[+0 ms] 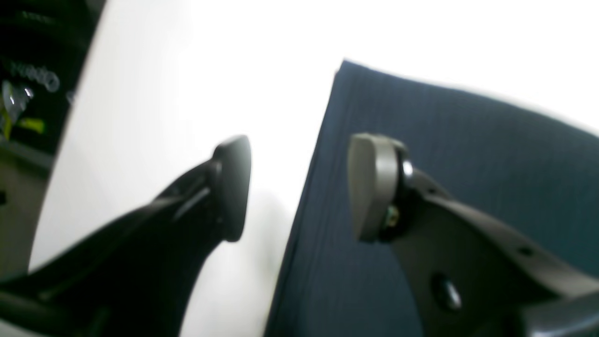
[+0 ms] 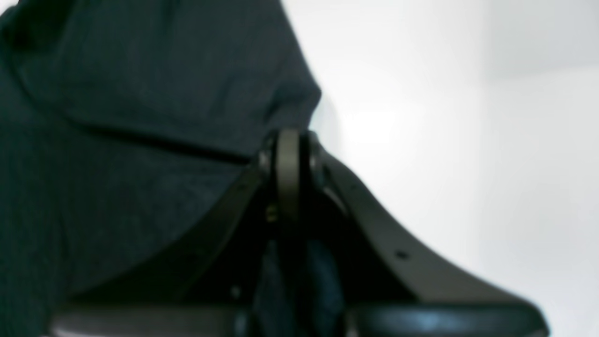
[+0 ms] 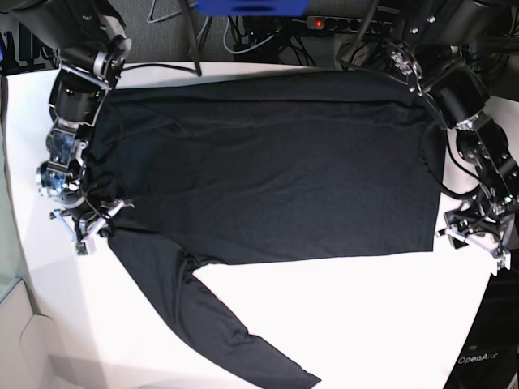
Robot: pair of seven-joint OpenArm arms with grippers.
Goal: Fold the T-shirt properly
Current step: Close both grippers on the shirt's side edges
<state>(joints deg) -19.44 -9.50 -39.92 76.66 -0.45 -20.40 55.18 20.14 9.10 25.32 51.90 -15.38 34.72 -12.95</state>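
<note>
The black T-shirt lies spread flat over the white table, one long sleeve running toward the front edge. At the shirt's left edge my right gripper is down on the cloth. In the right wrist view its pads are pressed together on a raised fold of the T-shirt. My left gripper hovers at the shirt's right hem. It stands open, one pad over the T-shirt and the other over bare table.
Cables and a power strip lie behind the table's back edge. The table's side edge runs close beside the left gripper. A black base marked OpenArm stands at the front right corner.
</note>
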